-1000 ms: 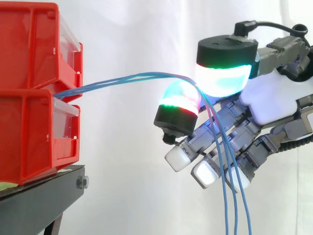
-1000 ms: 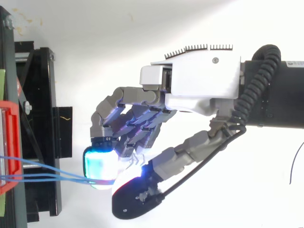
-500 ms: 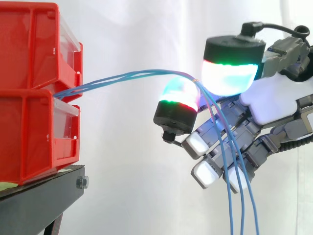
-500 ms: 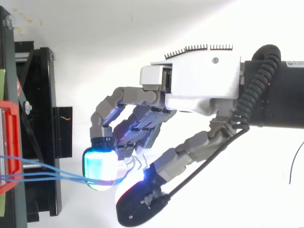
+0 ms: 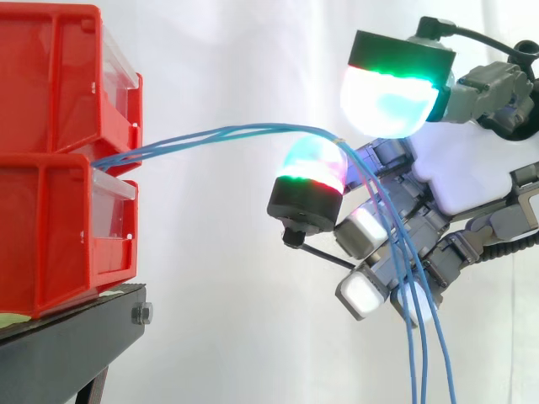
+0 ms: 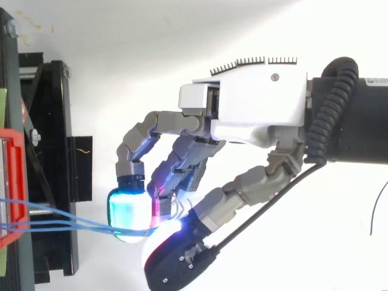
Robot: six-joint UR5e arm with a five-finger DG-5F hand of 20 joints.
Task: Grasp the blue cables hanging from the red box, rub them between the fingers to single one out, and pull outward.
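Observation:
Several thin blue cables (image 5: 219, 135) leave the gap between the two stacked red bins (image 5: 50, 160) and run rightward to my hand (image 5: 472, 168). There they bend over the index fingertip's pad (image 5: 307, 172) and hang straight down past the lower fingers (image 5: 366, 290). The cyan-green thumb tip sits just above and behind the bend, lifted clear of the cables. From above, the cables (image 6: 60, 224) reach the cyan pad (image 6: 127, 212), which sits beside the thumb (image 6: 176, 257). The other fingers are curled under the palm (image 6: 254, 115).
The red bins (image 6: 12, 188) stand on a black stand (image 5: 67, 345) at the left, with clear drawer fronts facing the hand. A white curtain is behind. Open air lies between the bins and the hand.
The thumb has risen and slid back above the index fingertip. The lower fingers have curled in closer to the palm. The hanging cable ends have shifted slightly right.

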